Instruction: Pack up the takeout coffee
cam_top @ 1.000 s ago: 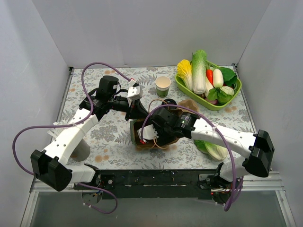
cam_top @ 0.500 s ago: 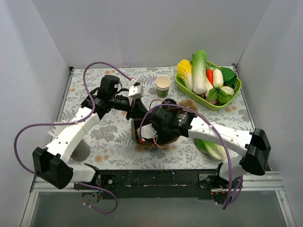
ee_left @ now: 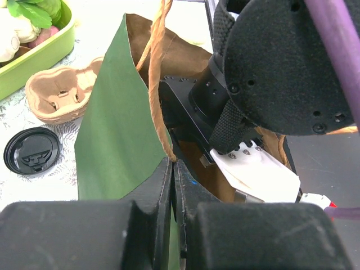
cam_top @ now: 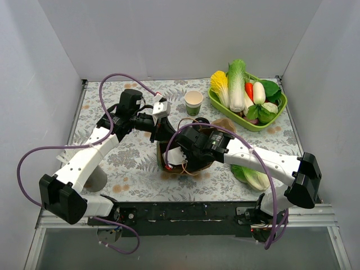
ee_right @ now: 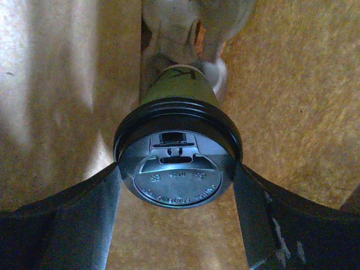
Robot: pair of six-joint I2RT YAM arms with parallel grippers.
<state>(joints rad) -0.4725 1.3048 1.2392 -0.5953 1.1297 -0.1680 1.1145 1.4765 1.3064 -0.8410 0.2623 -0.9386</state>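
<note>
The main risk is a tip-over inside the bag [ee_left: 112,129]. If the right gripper [ee_right: 175,171] lets go before the coffee [ee_right: 177,149] sits flat on the bag floor, the cup could fall on its side and strain the lid. Something pale lies just past its base, too blurred to name, and that could leave it standing crooked. A second risk is the bag itself. The left gripper [ee_left: 171,169] has its fingers pressed together on the bag's top edge by the twine handle, and this pinch alone holds the mouth open around the right arm. If the paper slips out, the wall would fold onto the arm. The right fingers stand wide, so on the way out they could catch the wall or handle and drag the bag. The coffee is deep in the brown bag, clasped at the lid rim between the right fingers, one against each side. It looks sound — a flat black lid seated evenly all round with its sip tab plain, and a dark green body tapering away below. On the table beyond the bag stand an open cup [cam_top: 193,102] and a loose lid [ee_left: 32,151], not yet packed.
</note>
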